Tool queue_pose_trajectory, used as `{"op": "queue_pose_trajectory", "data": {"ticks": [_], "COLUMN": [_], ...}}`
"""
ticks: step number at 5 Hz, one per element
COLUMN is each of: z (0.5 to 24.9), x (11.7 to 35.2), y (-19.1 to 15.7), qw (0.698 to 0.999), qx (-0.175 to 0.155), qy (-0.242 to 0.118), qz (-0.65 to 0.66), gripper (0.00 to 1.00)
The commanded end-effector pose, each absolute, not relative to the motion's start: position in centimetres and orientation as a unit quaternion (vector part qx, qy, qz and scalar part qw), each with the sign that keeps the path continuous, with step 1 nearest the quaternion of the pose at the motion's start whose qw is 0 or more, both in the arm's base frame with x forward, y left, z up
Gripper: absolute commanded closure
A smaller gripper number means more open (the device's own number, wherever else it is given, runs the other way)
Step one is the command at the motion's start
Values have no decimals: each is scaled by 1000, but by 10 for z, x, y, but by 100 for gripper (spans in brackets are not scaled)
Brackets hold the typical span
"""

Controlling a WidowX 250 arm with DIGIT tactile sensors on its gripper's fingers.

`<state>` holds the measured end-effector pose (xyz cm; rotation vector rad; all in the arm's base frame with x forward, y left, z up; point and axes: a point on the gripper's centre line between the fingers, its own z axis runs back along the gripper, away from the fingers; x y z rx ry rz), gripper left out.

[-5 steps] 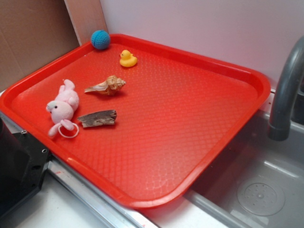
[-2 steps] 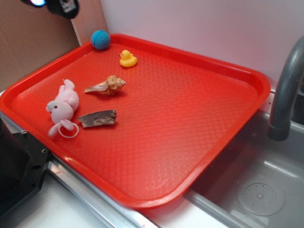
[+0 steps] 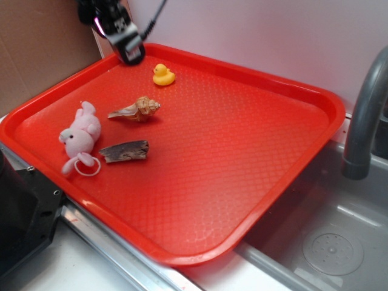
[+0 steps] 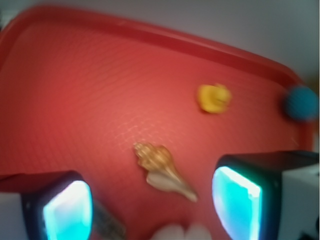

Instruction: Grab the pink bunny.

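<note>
Hovering above the far left corner of the red plastic tray (image 3: 254, 151), the black gripper (image 3: 128, 50) is standing with its two fingers spread apart and is holding nothing; in the wrist view the gap between the glowing fingertips (image 4: 67, 212) is wide and empty.

The small pale-pink plush bunny (image 3: 80, 134) is lying on the tray well apart from the gripper, toward the near left edge of the tray, with its white ring loop (image 3: 88, 165) resting on the tray surface at the near end of the toy. In the wrist view only a pale blurred part of it (image 4: 182, 232) is showing at the bottom edge, between the two fingers.

The beige spiral seashell (image 3: 136, 110) is lying between the gripper and the bunny, and the grey-brown piece of wood (image 3: 124, 151) is lying just beside the bunny, on its right side. The small yellow rubber duck (image 3: 162, 75) is sitting near the gripper, a little to the right of it. The blue round ball (image 4: 301, 102) is appearing only in the wrist view, blurred, at the tray rim.

Beside the tray, the grey sink (image 3: 330, 242) and the grey faucet (image 3: 364, 121) are standing on the right.
</note>
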<state>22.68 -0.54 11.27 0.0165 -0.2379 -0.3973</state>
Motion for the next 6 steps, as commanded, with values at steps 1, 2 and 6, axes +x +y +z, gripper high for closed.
{"op": "queue_pose_trajectory", "data": {"ticks": [1, 2, 6], "z": [54, 31, 93], "x": [239, 244, 223], "y": [-5, -3, 4], "qw": [943, 943, 965], "qx": [52, 55, 14], "qy": [-52, -27, -47], "qz": [-326, -327, -257], "gripper": [0, 0, 100]}}
